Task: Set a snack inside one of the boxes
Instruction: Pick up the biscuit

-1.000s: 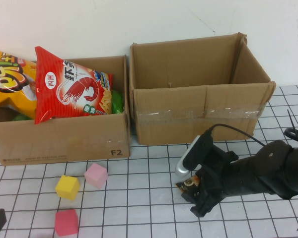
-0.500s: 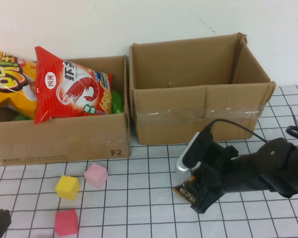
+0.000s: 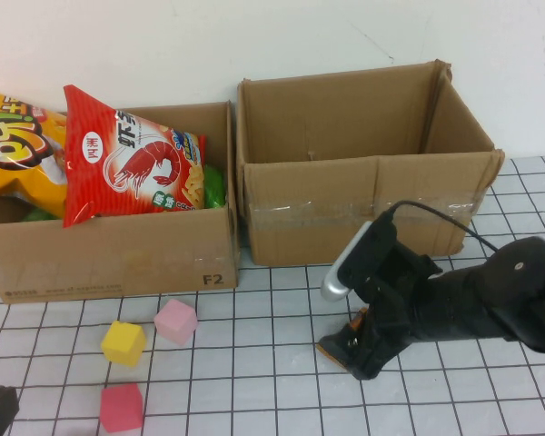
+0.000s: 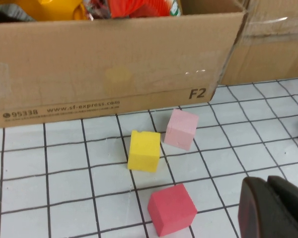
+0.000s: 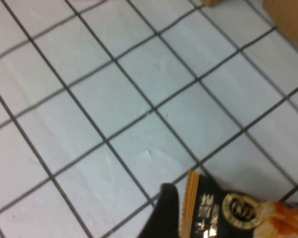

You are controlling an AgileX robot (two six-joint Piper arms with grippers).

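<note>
The right gripper (image 3: 345, 350) covers most of the snack (image 3: 331, 348) in the high view, and in the right wrist view the snack (image 5: 238, 213) is cut by the frame edge, so whether it is gripped cannot be told. The left gripper (image 4: 275, 208) shows only as a dark corner shape, its tips in frame. The yellow bag (image 3: 14, 141) runs off the left edge, and a green item (image 3: 215, 186) behind the red bag (image 3: 132, 163) is too hidden to name.

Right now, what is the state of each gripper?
Left gripper: shut, holding nothing, beside the red cube.
Right gripper: at the snack packet; grip cannot be told.
</note>
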